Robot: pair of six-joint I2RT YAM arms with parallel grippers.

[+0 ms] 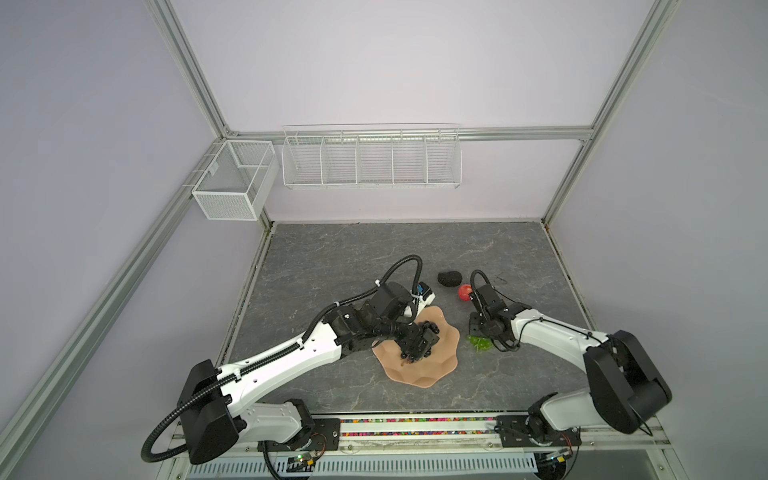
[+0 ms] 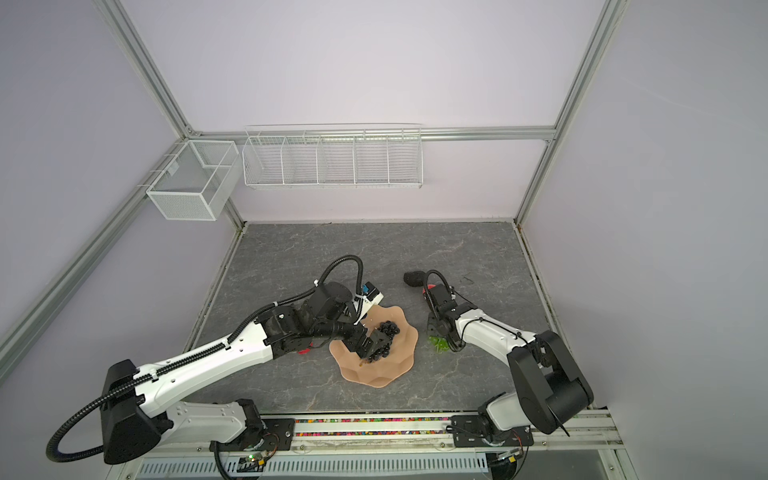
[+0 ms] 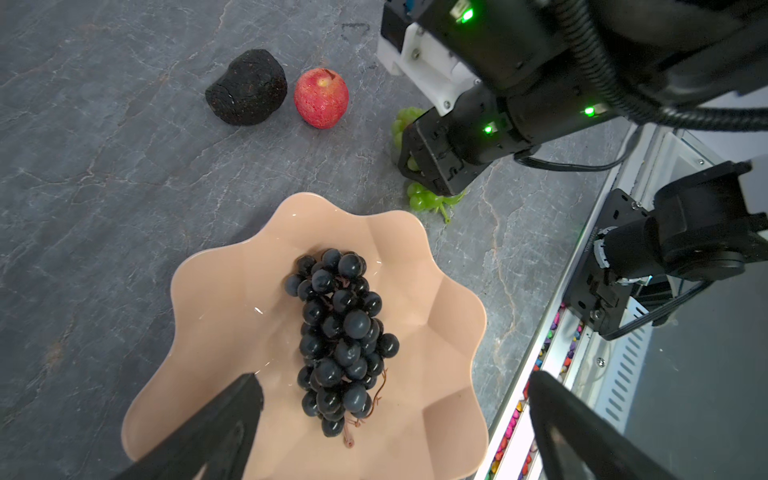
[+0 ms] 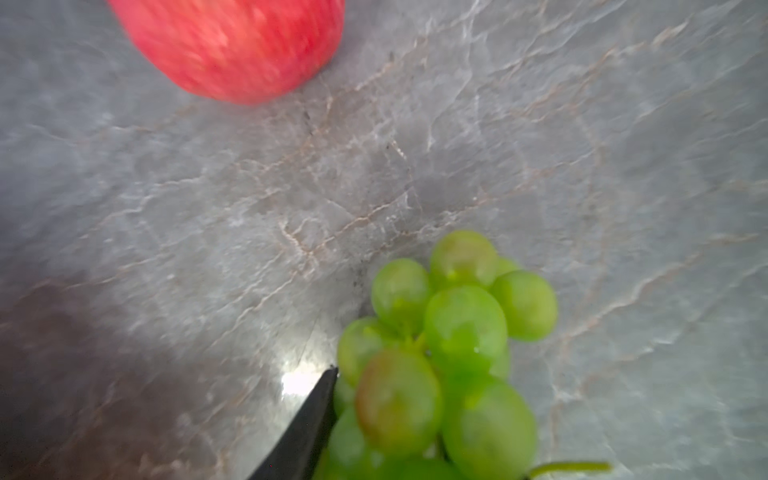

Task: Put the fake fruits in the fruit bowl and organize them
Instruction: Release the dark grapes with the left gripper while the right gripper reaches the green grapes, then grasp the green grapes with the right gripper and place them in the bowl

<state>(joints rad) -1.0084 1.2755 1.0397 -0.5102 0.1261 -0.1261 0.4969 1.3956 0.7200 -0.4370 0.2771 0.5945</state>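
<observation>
Peach fruit bowl holds the dark grape bunch, left gripper wide open above. Beside the bowl, right gripper clamps the green grape bunch; red apple, black avocado beyond.

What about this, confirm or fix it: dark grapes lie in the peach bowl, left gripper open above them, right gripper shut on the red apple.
Wrong on one point: the right gripper is shut on the green grape bunch, not the red apple, as the left wrist view shows. The rest holds.
</observation>
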